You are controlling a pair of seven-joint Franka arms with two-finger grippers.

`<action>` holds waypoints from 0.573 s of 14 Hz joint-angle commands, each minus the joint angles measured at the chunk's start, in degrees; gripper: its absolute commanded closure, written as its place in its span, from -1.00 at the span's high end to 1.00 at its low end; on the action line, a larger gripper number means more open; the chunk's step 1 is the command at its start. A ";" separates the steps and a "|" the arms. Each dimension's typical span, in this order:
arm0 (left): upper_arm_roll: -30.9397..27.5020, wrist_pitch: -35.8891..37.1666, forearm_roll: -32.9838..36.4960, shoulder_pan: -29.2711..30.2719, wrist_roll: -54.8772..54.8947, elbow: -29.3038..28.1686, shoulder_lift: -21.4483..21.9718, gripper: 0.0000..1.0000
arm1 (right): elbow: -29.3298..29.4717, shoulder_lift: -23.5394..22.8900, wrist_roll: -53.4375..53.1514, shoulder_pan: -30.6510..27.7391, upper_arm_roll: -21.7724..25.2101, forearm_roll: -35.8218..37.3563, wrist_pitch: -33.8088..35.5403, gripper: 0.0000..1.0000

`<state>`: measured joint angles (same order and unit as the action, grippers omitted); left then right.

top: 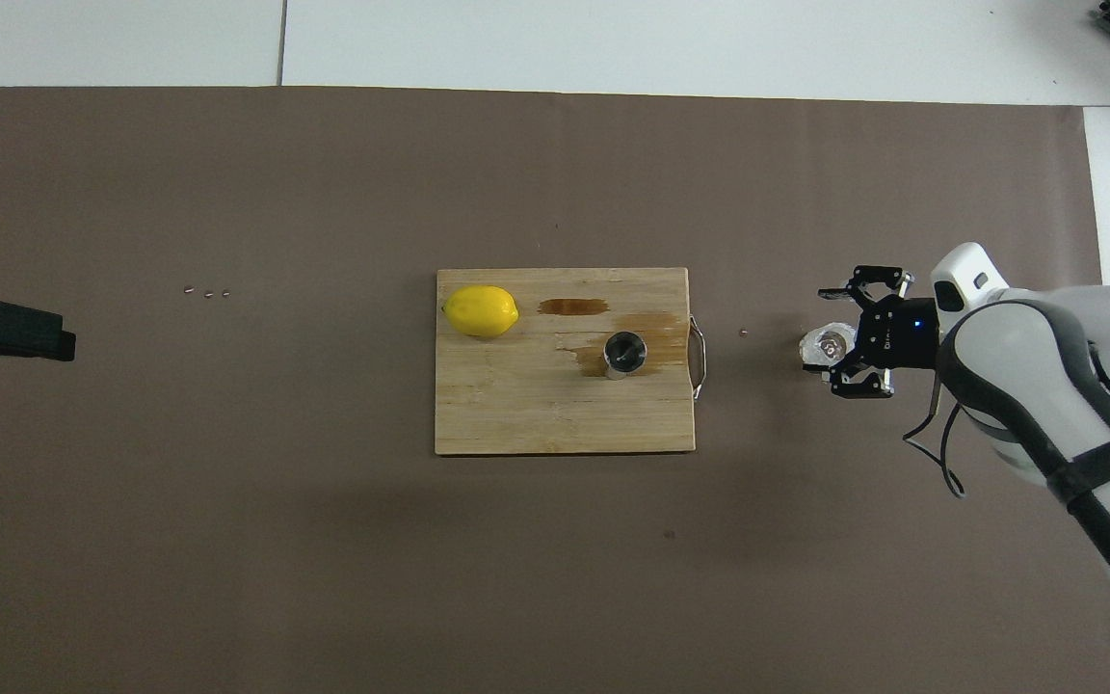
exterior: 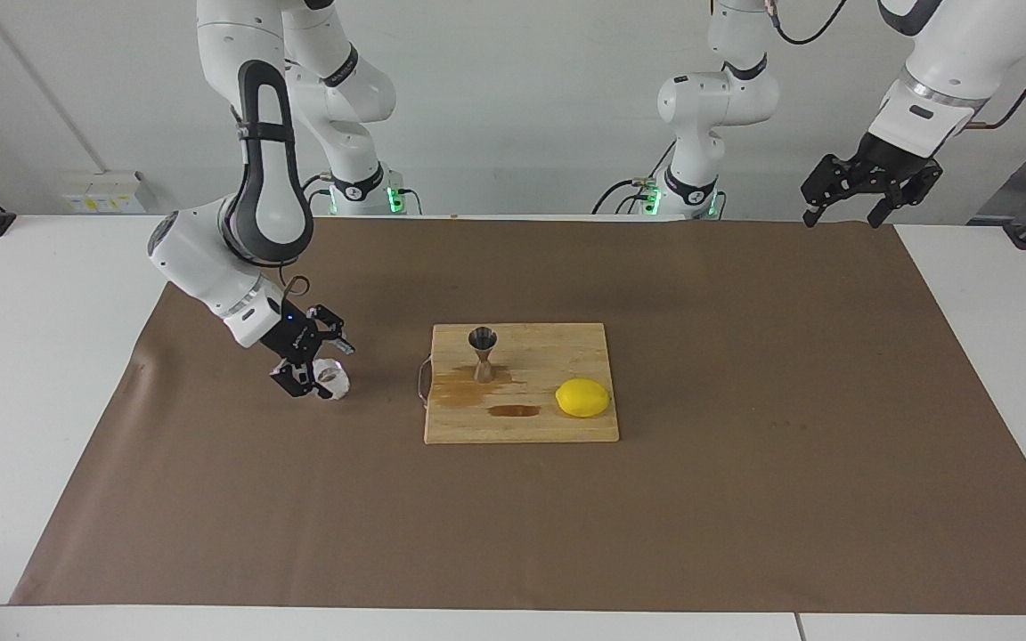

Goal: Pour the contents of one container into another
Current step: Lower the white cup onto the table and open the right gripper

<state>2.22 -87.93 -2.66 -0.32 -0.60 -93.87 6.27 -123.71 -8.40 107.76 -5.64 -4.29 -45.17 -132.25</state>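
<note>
The glass cup (exterior: 332, 380) stands on the brown mat (no readable writing anywhere) toward the right arm's end of the bench, between the right gripper's (exterior: 321, 360) open jaws. The jigger (exterior: 482, 351) stands upright on the cutting board (exterior: 566, 347) near a lemon (exterior: 582, 397). The left gripper (exterior: 842, 200) waits, jaws open.

white arms, black grippers, dark cables

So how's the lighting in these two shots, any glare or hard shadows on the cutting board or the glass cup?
Facing view: even, soft light; the cutting board shows dark stains, not glare, and the lemon and jigger cast only faint shadows. Overhead view: flat light too; the glass cup reads as a pale, bright patch, and a broad dim shadow lies on the brown mat nearer the robots.
</note>
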 commanded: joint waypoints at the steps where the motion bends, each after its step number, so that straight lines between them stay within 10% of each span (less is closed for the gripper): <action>1: 0.41 -1.19 0.99 0.58 0.43 -2.01 1.72 1.00 | 0.56 4.53 -12.27 0.28 -0.28 4.73 4.44 1.00; 8: 0.41 -1.19 0.99 0.50 0.43 -2.01 1.72 1.00 | 6.10 7.78 -48.03 1.33 -0.72 21.33 13.23 1.00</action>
<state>2.22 -87.94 -2.66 -0.32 -0.60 -93.88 6.27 -118.78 -2.75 68.71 -4.48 -4.49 -27.79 -122.14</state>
